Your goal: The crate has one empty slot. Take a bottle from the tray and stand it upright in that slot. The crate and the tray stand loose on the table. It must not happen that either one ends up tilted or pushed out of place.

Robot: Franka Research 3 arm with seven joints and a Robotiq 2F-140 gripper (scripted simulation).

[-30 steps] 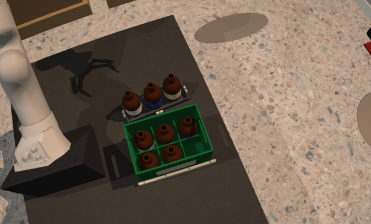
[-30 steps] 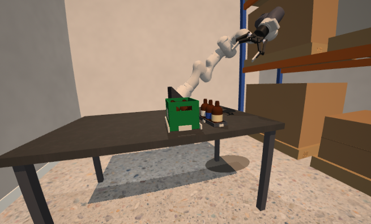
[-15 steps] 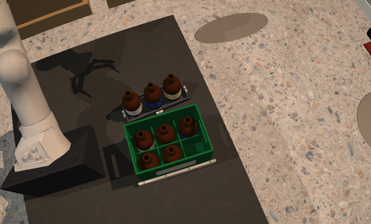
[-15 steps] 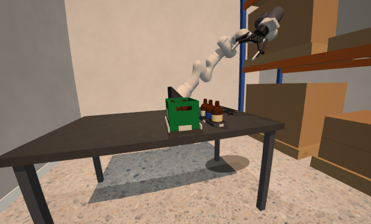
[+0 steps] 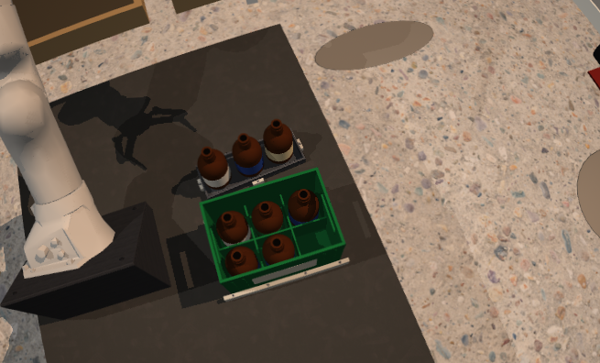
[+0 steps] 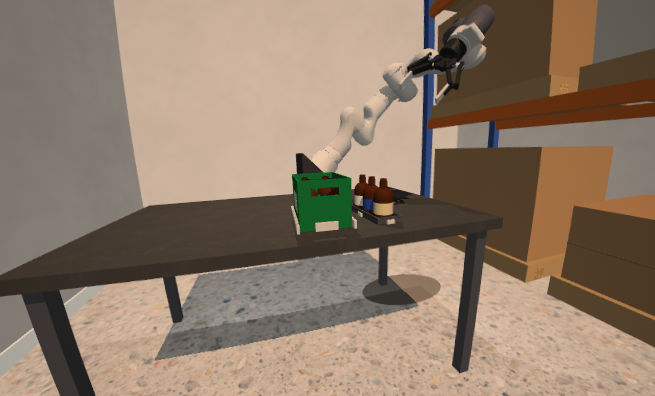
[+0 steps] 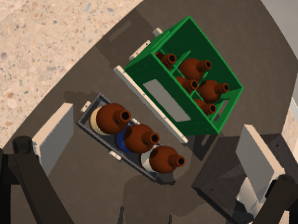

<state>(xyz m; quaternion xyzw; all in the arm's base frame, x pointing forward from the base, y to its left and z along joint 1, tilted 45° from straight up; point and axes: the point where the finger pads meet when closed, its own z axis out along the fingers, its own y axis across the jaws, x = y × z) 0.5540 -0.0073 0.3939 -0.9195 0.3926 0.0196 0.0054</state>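
A green crate (image 5: 330,220) (image 6: 325,210) (image 7: 143,75) stands on the dark table (image 5: 252,69) (image 6: 175,235). It holds several brown bottles. Its front right slot (image 5: 317,238) is empty. Right behind it a dark tray (image 5: 238,184) (image 6: 386,219) (image 7: 127,160) carries three upright brown bottles: one with a white label (image 5: 213,167) (image 7: 109,117), one with a blue label (image 5: 247,153) (image 7: 139,139) and one with a cream label (image 5: 278,139) (image 6: 382,200) (image 7: 165,160). My gripper (image 6: 432,80) (image 7: 158,129) is open and empty. It hangs high above the table, beyond the tray. It is out of the top view.
The arm's black pedestal (image 5: 92,266) stands left of the crate. A white bar (image 5: 289,279) lies along the crate's front. A shelf rack with a blue post (image 6: 427,125) and cardboard boxes (image 6: 520,200) stands close beside the raised gripper.
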